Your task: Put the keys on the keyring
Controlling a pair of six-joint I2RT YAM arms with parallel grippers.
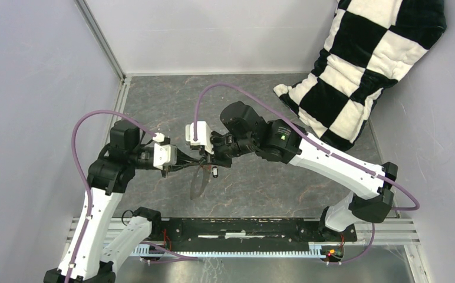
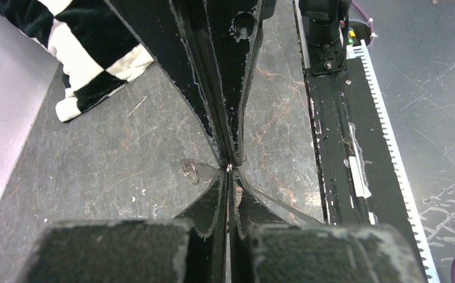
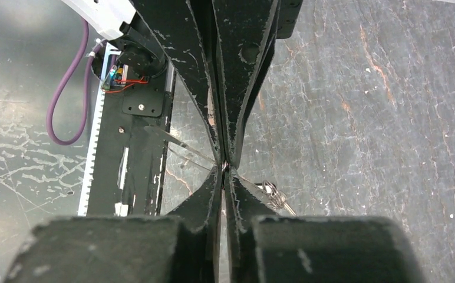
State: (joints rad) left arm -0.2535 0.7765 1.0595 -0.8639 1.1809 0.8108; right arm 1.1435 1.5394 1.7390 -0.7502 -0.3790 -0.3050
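The left gripper [image 1: 198,163] and right gripper [image 1: 211,160] meet tip to tip, both pinched shut; the keyring [image 1: 198,184] hangs just beneath their tips, above the table [image 1: 284,188].

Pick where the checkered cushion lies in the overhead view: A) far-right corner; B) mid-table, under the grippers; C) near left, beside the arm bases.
A: the checkered cushion is propped up in the far-right corner, away from the arm bases and the middle of the table.
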